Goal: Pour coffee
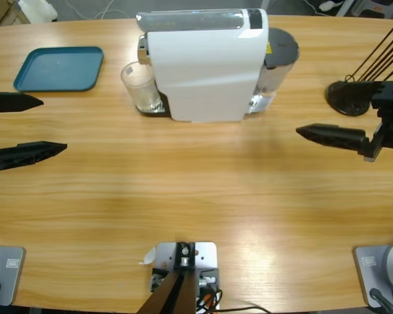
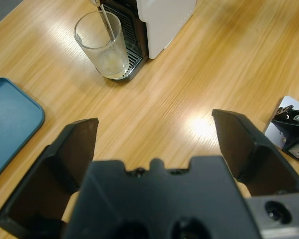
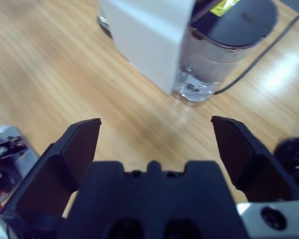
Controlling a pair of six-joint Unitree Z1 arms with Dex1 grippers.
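Nothing is held yet; you are at the very start of pouring coffee.

From above, your glass (image 1: pixel 141 86) sits under the white coffee machine (image 1: pixel 206 65). Left wrist: the left gripper (image 2: pixel 154 144) is wide open, empty, facing the glass; maybe some liquid inside. Right wrist: the right gripper (image 3: pixel 157 144) is wide open, empty, near the water tank (image 3: pixel 214 55). Next, reach in.

Right end effector (image 1: pixel 331 135) shows two jaws.
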